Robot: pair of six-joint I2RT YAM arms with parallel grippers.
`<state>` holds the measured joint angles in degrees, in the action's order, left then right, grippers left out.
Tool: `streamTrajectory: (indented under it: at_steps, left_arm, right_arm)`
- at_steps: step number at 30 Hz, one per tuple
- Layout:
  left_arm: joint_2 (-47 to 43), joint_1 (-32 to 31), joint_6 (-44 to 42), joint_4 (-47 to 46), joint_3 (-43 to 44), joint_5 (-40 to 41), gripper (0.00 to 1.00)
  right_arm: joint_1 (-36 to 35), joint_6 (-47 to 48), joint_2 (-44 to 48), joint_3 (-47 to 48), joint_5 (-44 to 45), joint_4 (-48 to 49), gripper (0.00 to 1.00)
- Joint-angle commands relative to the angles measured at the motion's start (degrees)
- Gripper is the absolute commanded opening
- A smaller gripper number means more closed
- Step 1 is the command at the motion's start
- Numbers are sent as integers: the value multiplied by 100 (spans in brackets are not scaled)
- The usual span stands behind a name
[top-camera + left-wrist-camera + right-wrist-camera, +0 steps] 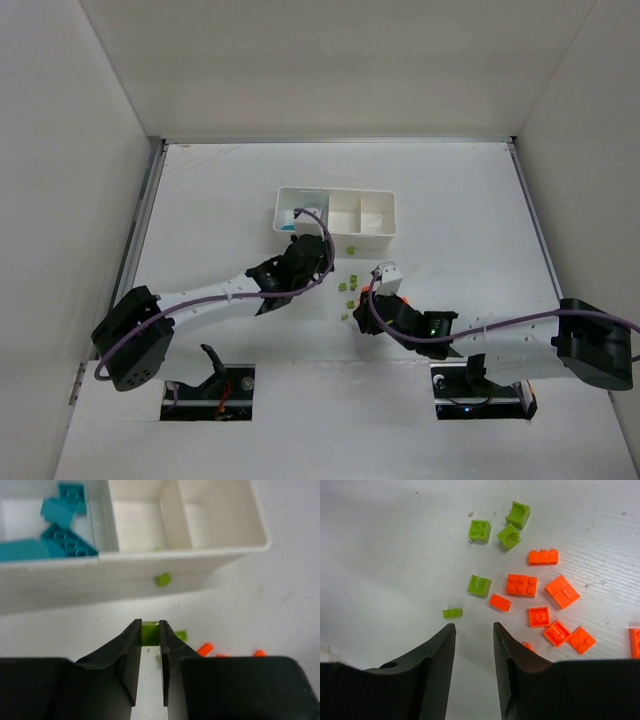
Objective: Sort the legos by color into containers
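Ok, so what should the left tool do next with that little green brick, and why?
Probably lift and carry it forward over the middle compartment of the tray. The left tool is shut on a green brick short of the tray's wall, and the left compartment already holds teal bricks, so green likely needs its own.

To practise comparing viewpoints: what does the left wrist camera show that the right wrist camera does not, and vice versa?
Only left wrist: the tray with teal bricks in one end compartment, and the left gripper shut on a green brick. Only right wrist: the right gripper, open and empty. Both: loose green bricks and orange bricks on the table.
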<state>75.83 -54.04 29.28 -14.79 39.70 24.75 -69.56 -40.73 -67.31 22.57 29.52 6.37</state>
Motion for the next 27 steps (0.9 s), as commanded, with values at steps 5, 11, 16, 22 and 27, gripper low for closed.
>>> streamTrajectory:
  at_steps: [5, 11, 16, 22, 27]
  left_arm:
    - [1063, 583, -616, -1017, 1319, -436, 16]
    - [2136, 917, -678, -1053, 2085, -647, 17]
    - [2515, 1014, -678, -1070, 2349, -612, 26]
    - [2314, 962, -695, -1088, 2262, -551, 39]
    - [1787, 891, -634, -1158, 1753, -515, 39]
  right_arm:
    - [-71, 65, -142, 231, -16, 154, 43]
    - [-106, 83, -414, 292, -43, 294, 48]
    - [-141, 188, -774, 459, -51, 356, 50]
    - [-264, 320, -1161, 705, -43, 374, 50]
    - [-299, 399, -1513, 863, -16, 462, 50]
